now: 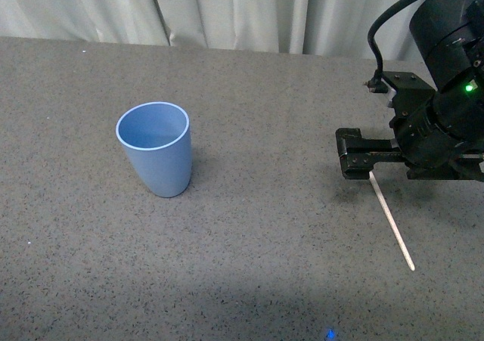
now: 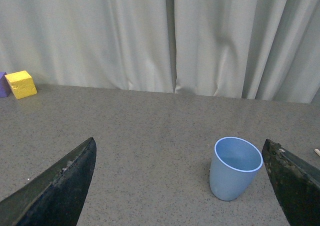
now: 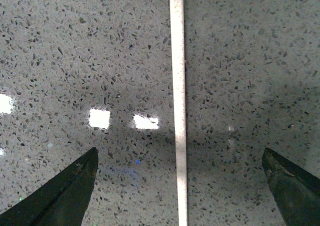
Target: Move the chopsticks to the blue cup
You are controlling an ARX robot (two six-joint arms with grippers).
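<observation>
- On the right side of the grey speckled table [image 1: 265, 265], the chopsticks [image 1: 392, 220] show as a single pale stick lying flat. It runs from under the right gripper [image 1: 349, 153] towards the robot, slanting slightly to the right.
- Its far end sits just below the gripper's black fingers, and the front view does not settle whether they touch it.
- From the right wrist view, the stick [image 3: 177, 110] passes straight through the gap between the two dark fingers [image 3: 60, 196]. It lies about midway between them with bare table on either side, so neither finger touches it.
- That gripper's jaws stand wide apart and hold nothing.
- The blue cup [image 1: 154, 150] stands upright on the left half of the table, mouth up, well apart from the stick and from the right arm. What shows of its inside looks empty.
- The left gripper [image 2: 179, 151] appears only in its own wrist view. Its jaws are spread wide and empty, and the cup [image 2: 234, 168] stands on the table beyond them, nearer one finger than the other.
- A yellow block [image 2: 20, 83] sits far off by the foot of the pale curtain [image 2: 150, 35], with a sliver of something purple [image 2: 2, 84] beside it.
- The curtain hangs in folds along the table's far edge.
</observation>
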